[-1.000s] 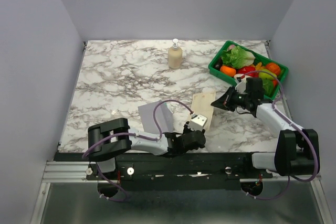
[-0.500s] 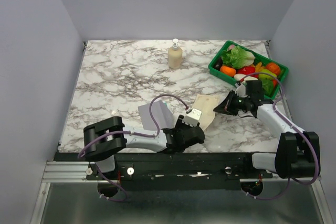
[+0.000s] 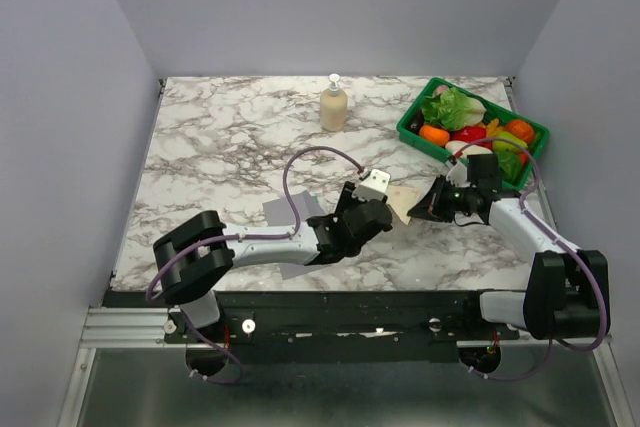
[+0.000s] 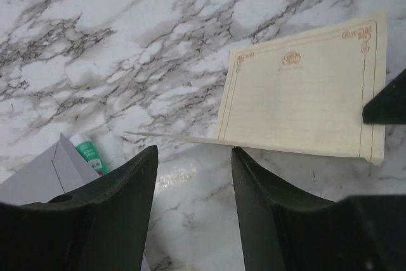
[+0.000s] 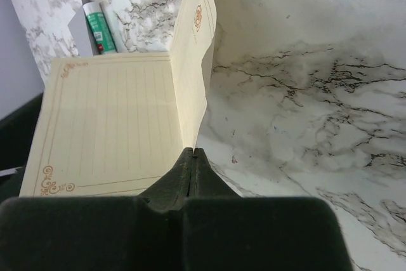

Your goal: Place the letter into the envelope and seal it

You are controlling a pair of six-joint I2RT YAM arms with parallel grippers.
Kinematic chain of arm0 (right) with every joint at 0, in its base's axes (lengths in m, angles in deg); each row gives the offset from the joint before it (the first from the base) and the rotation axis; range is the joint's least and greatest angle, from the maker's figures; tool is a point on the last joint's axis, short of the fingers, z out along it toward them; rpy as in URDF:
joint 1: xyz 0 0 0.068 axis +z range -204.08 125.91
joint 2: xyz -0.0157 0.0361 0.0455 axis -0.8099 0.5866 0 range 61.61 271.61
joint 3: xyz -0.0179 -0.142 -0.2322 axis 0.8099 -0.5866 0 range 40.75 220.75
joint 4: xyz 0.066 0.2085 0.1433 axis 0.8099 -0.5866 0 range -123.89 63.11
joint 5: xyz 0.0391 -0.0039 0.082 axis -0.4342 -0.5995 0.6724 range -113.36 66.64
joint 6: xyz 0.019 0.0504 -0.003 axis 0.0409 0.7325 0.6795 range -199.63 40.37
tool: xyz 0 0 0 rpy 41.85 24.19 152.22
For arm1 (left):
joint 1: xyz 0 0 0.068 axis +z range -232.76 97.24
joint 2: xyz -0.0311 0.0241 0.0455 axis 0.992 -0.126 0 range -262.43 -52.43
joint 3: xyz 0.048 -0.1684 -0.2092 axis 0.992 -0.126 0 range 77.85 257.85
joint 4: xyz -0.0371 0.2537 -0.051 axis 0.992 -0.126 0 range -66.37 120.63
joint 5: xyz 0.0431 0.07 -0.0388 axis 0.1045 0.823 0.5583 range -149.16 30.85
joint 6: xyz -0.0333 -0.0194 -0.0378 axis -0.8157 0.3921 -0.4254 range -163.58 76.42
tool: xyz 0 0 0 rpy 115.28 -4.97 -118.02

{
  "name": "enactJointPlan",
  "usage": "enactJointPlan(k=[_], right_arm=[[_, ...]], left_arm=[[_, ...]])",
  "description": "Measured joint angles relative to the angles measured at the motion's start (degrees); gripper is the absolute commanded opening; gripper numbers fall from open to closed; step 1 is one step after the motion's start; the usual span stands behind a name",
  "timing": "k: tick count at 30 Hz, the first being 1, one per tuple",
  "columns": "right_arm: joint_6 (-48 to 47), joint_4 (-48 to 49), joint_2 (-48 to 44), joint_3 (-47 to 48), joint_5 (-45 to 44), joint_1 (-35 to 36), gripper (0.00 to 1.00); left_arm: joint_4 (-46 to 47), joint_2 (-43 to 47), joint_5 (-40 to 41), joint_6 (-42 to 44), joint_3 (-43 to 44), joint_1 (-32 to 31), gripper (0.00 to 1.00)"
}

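**Holding the letter at its right end, left fingers open before the other**

The letter (image 3: pixel 403 201) sits mid-tabletop, between the two arms and just right of the envelope (image 3: pixel 287 213). It is cream, ruled with fine lines, with an ornate brown border and a small crest. It is creased crosswise: one panel faces up and the other stands off it at an angle. Whether it rests on the marble or hangs just clear I cannot tell.

The right gripper (image 3: pixel 428 205) is clenched on the sheet at the near end of that crease. The crease runs from there leftward, toward the left gripper (image 3: pixel 380 211). Those fingers (image 4: pixel 108 201) are spread apart and grasp nothing, and the letter's free edge lies straight ahead of them, near but not touching.

The left arm looks better placed for any second grip. The envelope lies under its forearm, with a green-and-white glue stick (image 4: pixel 89 152) beside it.
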Motion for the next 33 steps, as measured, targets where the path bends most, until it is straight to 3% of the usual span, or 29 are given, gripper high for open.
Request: enactJointPlan(k=[12, 19, 22, 23, 26, 33], right_arm=[[-1.53, -0.55, 2.03, -0.02, 0.96, 0.0, 0.01], [-1.49, -0.57, 2.4, -0.02, 0.96, 0.0, 0.23], [-1.38, -0.57, 2.69, -0.02, 0.94, 0.0, 0.46], [-1.31, -0.57, 2.78, -0.04, 0.9, 0.0, 0.57], [-0.94, -0.26, 2.78, -0.35, 0.74, 0.0, 0.7], [1.64, 2.21, 2.01, -2.19, 0.55, 0.0, 0.74]], left_arm=[[5.11, -8.0, -7.41, 4.85, 5.9, 6.8, 0.59], [5.68, -12.83, -10.62, 4.87, 7.34, 7.93, 0.59], [5.97, -13.81, -11.8, 4.46, 7.32, 8.59, 0.59], [6.12, -14.03, -12.11, 4.33, 7.32, 8.68, 0.59], [6.95, -14.91, -12.83, 3.74, 6.93, 9.16, 0.59], [7.89, -17.11, -14.43, 2.36, 5.57, 9.25, 0.59]])
